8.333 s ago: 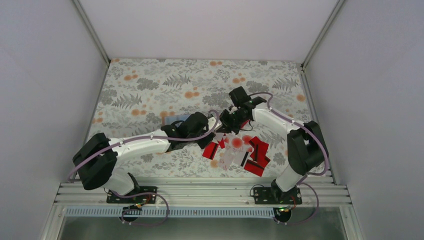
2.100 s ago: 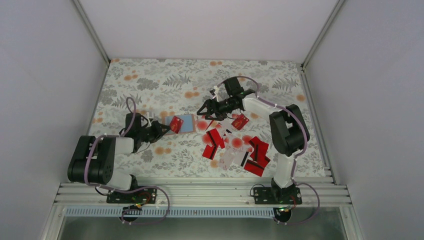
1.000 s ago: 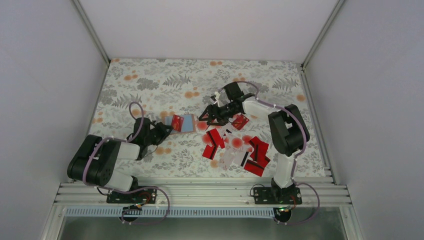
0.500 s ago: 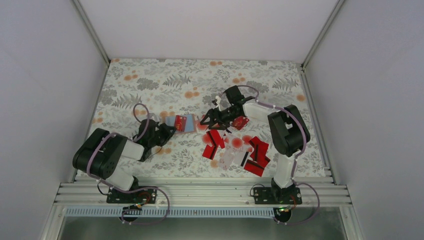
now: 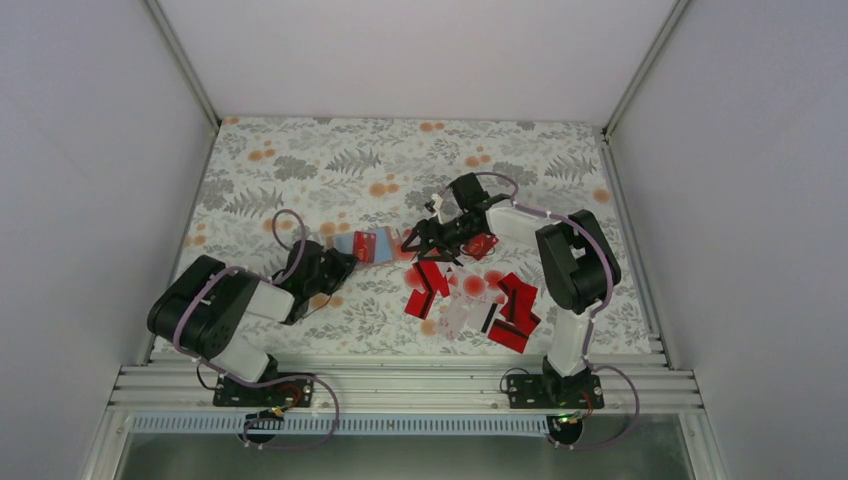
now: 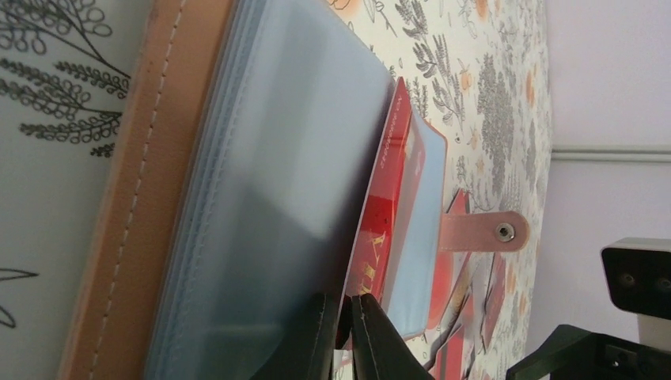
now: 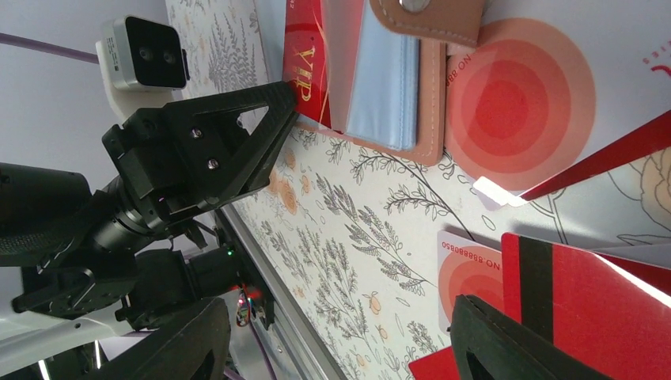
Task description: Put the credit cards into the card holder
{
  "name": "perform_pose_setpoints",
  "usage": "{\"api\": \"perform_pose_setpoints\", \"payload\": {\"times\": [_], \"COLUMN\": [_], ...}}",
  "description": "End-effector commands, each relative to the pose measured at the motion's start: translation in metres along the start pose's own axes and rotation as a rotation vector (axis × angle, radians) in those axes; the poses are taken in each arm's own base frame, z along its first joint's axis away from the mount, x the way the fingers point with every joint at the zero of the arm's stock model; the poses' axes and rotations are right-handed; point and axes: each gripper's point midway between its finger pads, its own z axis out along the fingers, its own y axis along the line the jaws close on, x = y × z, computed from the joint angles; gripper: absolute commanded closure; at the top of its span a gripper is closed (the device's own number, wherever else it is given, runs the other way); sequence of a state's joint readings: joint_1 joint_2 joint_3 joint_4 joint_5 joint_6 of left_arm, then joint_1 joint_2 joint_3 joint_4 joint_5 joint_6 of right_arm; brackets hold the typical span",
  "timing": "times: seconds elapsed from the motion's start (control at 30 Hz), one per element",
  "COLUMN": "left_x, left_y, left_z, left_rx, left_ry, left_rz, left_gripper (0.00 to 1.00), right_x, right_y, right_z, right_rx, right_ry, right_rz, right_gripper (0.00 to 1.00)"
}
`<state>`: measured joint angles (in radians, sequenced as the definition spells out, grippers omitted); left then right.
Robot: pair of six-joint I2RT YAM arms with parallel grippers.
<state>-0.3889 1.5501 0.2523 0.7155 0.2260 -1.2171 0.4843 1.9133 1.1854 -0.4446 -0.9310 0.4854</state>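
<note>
The card holder (image 5: 372, 244) is lying open on the floral table (image 5: 300, 160), left of centre, between the two grippers. It is showing a flat tan leather-like cover with pale stitching along its edge (image 6: 150, 198), a stack of greyish-blue sleeves (image 6: 293, 190) inside, and a tan strap ending in a metal snap (image 6: 504, 230).

A red card (image 6: 389, 206) with gold lettering is sitting partly inside the sleeves, its near edge sticking out towards the left arm. The left gripper (image 6: 345, 332) is lying low on the table, its jaws nearly together and pinching that protruding edge.

The rest of the credit cards (image 5: 470, 295) are lying loose in an overlapping heap just right of the holder – some red with a black stripe (image 7: 570, 293), others white with a round red blot (image 7: 514, 103). One white card is touching the holder's far side.

The right gripper (image 7: 336, 336) is hanging over the heap's edge beside the holder with its jaws spread wide – nothing is sitting between them.
</note>
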Motion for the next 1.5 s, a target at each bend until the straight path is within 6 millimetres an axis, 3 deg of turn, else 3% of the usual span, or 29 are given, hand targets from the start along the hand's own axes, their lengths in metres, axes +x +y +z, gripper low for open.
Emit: {"api": "perform_pose_setpoints", "payload": {"times": [0.0,0.3,0.5,0.77,0.97,1.1,1.27,1.47], "left_x": [0.002,0.010,0.012,0.018,0.007,-0.005,-0.018,-0.025], "left_y": [0.009,0.000,0.015,0.025,0.011,-0.009,-0.025,-0.011], "left_z": [0.007,0.016,-0.001,-0.019,-0.025,-0.025,-0.013,0.004], "left_rx": [-0.062,-0.136,-0.348,-0.437,-0.487,-0.465,-0.402,-0.375], "left_ry": [-0.011,0.063,0.128,0.188,0.210,0.219,0.261,0.350], "left_rz": [-0.024,0.028,0.127,0.211,0.346,0.470,0.586,0.605], "left_gripper": [0.89,0.57,0.29,0.12,0.09,0.11,0.26,0.46], "right_x": [0.004,0.004,0.000,-0.004,-0.007,-0.012,-0.020,-0.030], "right_y": [0.009,0.007,0.008,0.008,0.008,0.009,0.006,0.003], "right_z": [-0.002,0.000,0.000,0.001,0.001,-0.001,0.001,0.006], "right_rx": [-0.007,-0.009,-0.008,-0.006,0.006,0.022,0.051,0.086], "right_ry": [-0.008,-0.001,-0.010,-0.016,-0.016,-0.029,-0.043,-0.052], "right_rz": [-0.038,-0.038,-0.046,-0.052,-0.063,-0.071,-0.078,-0.095], "right_gripper": [0.29,0.29,0.29,0.29,0.30,0.31,0.33,0.36]}}
